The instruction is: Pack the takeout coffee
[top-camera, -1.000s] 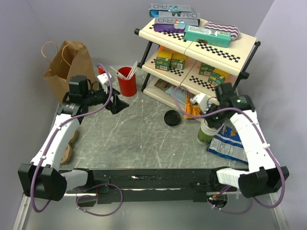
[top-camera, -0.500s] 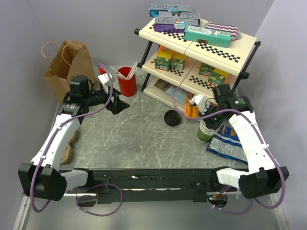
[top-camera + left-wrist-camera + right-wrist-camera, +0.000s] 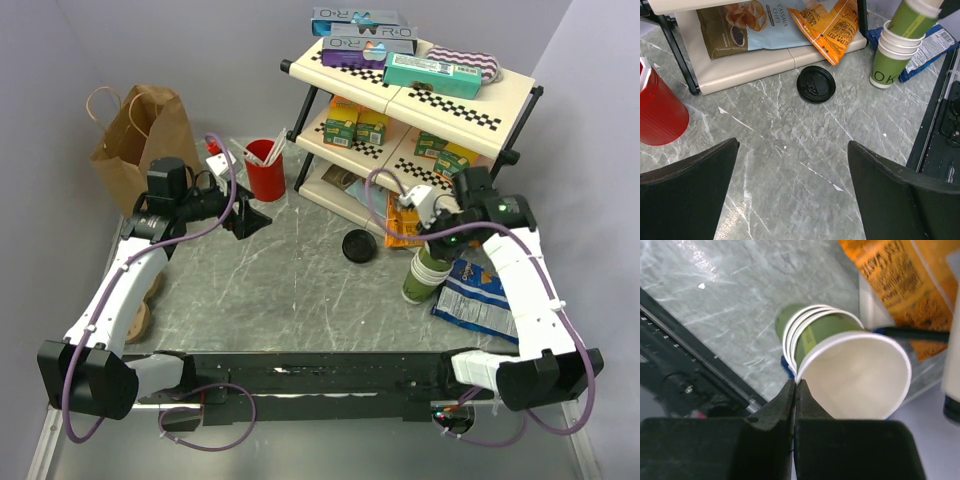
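For the takeout coffee (image 3: 359, 246) we see a loose round black lid. Both the overhead and the left wrist views look down on it, and there is no cup under it. It lies on the tabletop (image 3: 280, 290) about midway between the left and right edges, toward the far edge, just in front of the rack's (image 3: 520, 100) bottom shelf. Neither arm touches it.

The right gripper (image 3: 794, 385) has its jaws together, pinched on the rim of the top cup (image 3: 855, 370). That cup is tilted and partly out of the stack of green cups (image 3: 418, 282) near the right edge. From overhead the right arm covers the top of that stack.

The left gripper (image 3: 792, 145) hangs with its jaws wide apart toward the left edge, the lid ahead of them. Only the two dark finger ends show in its own view. There the red cup (image 3: 657, 115) is cut off by the frame.

A brown paper bag (image 3: 140, 140) stands at the far left corner, partly behind the left arm. On the bottom shelf lie a cassava chips bag (image 3: 750, 20) and an orange snack bag (image 3: 835, 27), both cropped; the orange one overhangs the shelf's lip just behind the lid. A blue chip bag (image 3: 475, 300) lies by the right edge, half under the right arm, beside the stack.
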